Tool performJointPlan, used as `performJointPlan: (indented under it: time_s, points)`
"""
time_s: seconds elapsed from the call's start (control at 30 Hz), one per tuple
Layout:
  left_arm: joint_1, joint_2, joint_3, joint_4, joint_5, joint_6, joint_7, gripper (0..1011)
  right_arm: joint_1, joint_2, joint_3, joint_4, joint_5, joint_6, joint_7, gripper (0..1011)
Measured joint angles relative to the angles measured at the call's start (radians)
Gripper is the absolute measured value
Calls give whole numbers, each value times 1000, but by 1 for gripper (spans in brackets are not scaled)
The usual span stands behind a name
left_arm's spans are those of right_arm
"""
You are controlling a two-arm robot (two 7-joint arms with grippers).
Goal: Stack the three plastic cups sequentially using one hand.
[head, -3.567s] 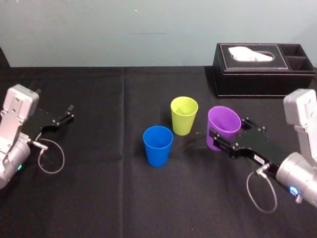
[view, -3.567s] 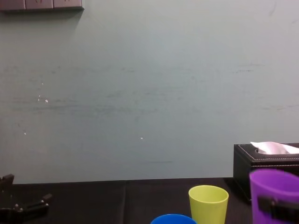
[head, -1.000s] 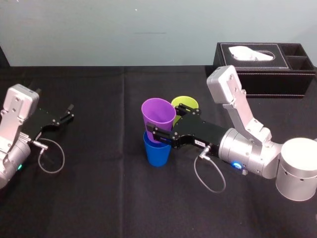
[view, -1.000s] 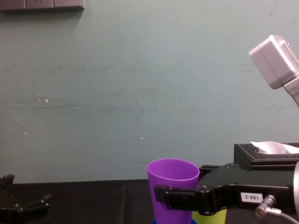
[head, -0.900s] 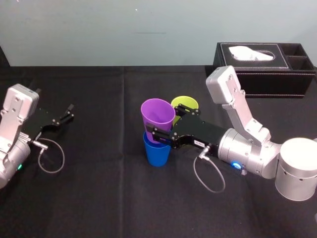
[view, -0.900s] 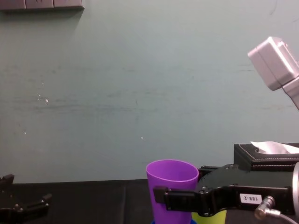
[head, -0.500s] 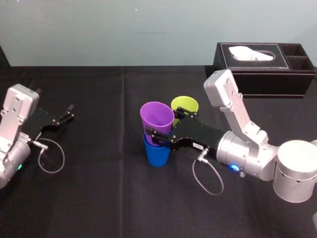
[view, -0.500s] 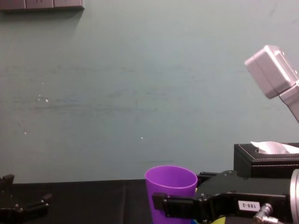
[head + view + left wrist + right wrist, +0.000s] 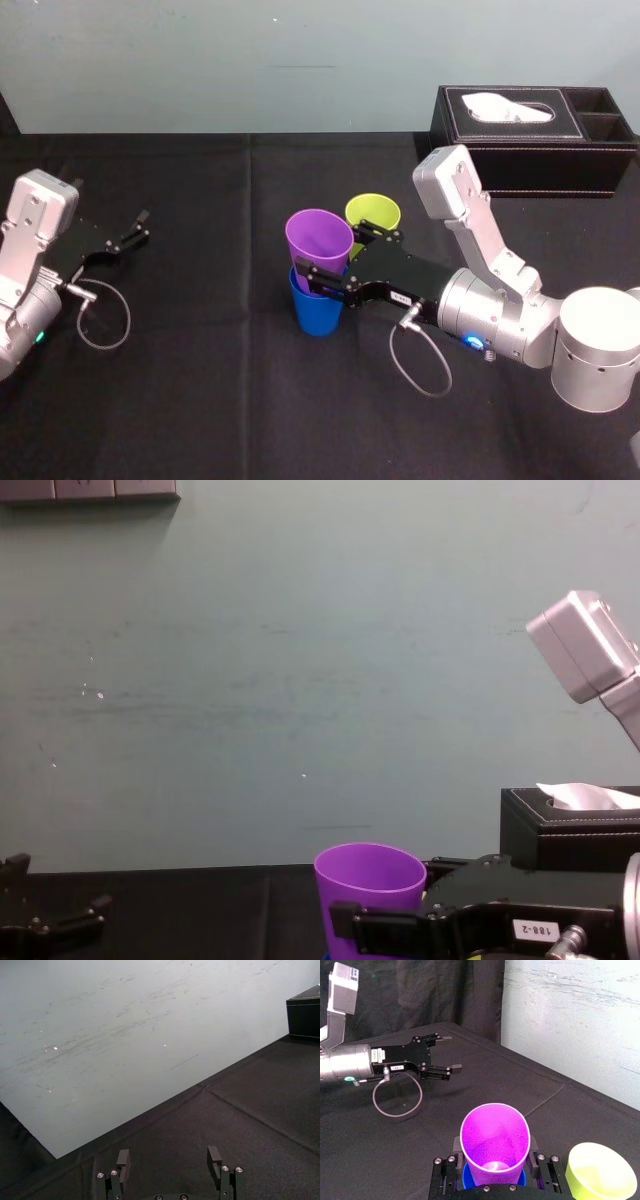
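The black surface sits in front of a pale wall. The right gripper has brought the purple cup down lower than it was a moment ago. Now its bottom is inside the blue cup, near the middle of the surface. The fingers still squeeze the purple cup, one on each side. I think it may not be pushed all the way in yet, because lots of purple sticks up. The yellow-green cup stands just behind, by itself, waiting its turn. The left gripper rests far off on the left, fingers wide, holding nothing.
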Motion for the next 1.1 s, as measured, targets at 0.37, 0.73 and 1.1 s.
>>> performJointPlan:
  time_s: [0.37,0.73,1.1]
  points:
    - [0,0,0,0,0,0,0,1011,0,0,0,0,0,1,-1,809]
    - [0,0,0,0,0,0,0,1011,0,0,0,-1,0,1,-1,1003]
    - [0,0,0,0,0,0,0,1011,0,0,0,-2,0,1,-1,1003]
